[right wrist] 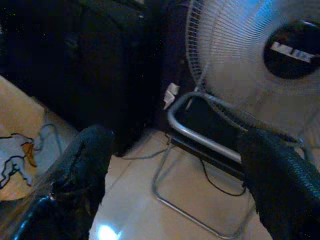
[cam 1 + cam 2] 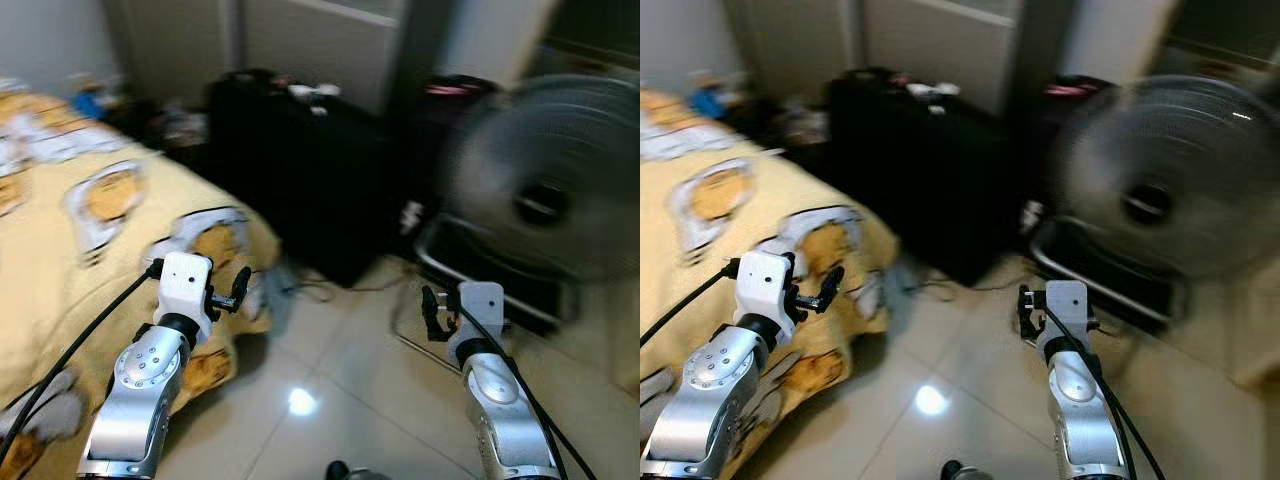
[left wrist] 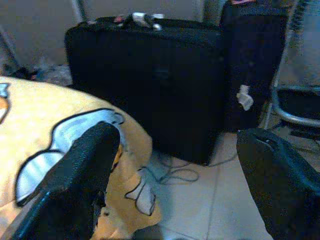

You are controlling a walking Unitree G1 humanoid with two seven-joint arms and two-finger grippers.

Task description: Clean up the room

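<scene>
While the head views were blurred, I had both arms raised in front of me, with the left gripper (image 2: 240, 288) at the corner of the bed (image 2: 60, 270) and the right gripper (image 2: 432, 312) over the tiled floor (image 2: 340, 380). On the left wrist view the left fingers (image 3: 80, 175) were spread wide with nothing between them, and on the right wrist view the right fingers (image 1: 75, 175) were spread just as wide and empty. The bed lay on my left under a yellow cover (image 3: 40, 120) printed with cartoon figures, its corner hanging down toward the floor. Just beyond that corner a black suitcase (image 2: 300, 170) stood on the floor, with small items (image 2: 312, 94) on top that were too blurred to name, and a cord (image 3: 175, 172) lay looped on the tiles at its foot. A second dark case (image 3: 252, 60) stood beside it, with a white tag (image 3: 244, 97) hanging on its side. To my right a fan (image 2: 545, 180) stood near a metal-framed chair (image 1: 200, 145).
</scene>
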